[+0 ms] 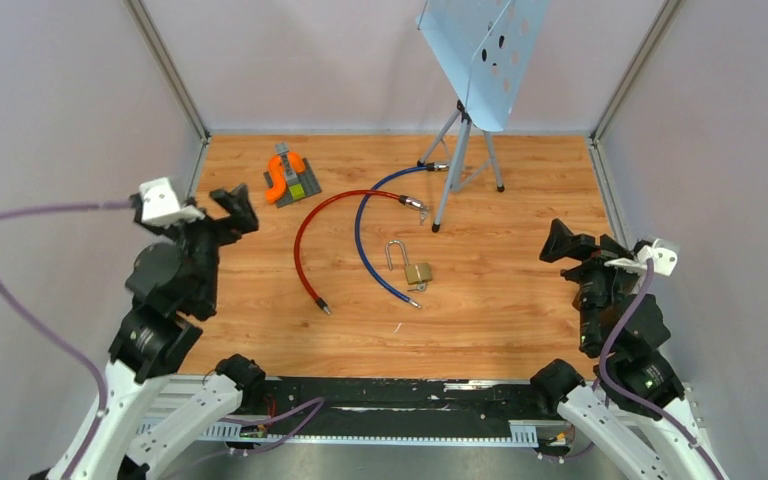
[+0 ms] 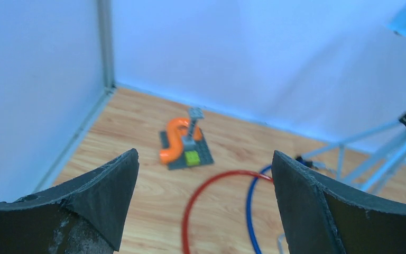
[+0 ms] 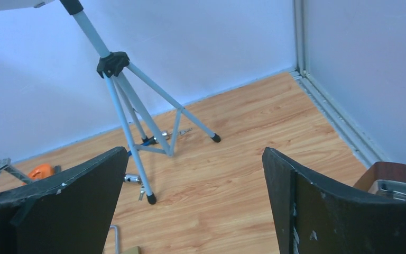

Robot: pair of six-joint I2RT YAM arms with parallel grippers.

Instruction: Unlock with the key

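A brass padlock lies flat at the middle of the wooden table, its silver shackle pointing to the back. A small silver piece at its near edge may be the key; it is too small to tell. My left gripper hovers open at the left side, well away from the padlock. My right gripper hovers open at the right side, also apart from it. In the right wrist view the padlock just shows at the bottom edge, beside the left finger. Neither gripper holds anything.
A red cable and a blue cable curve across the table left of the padlock. A grey brick plate with an orange piece sits at the back left. A tripod carrying a blue perforated panel stands at the back.
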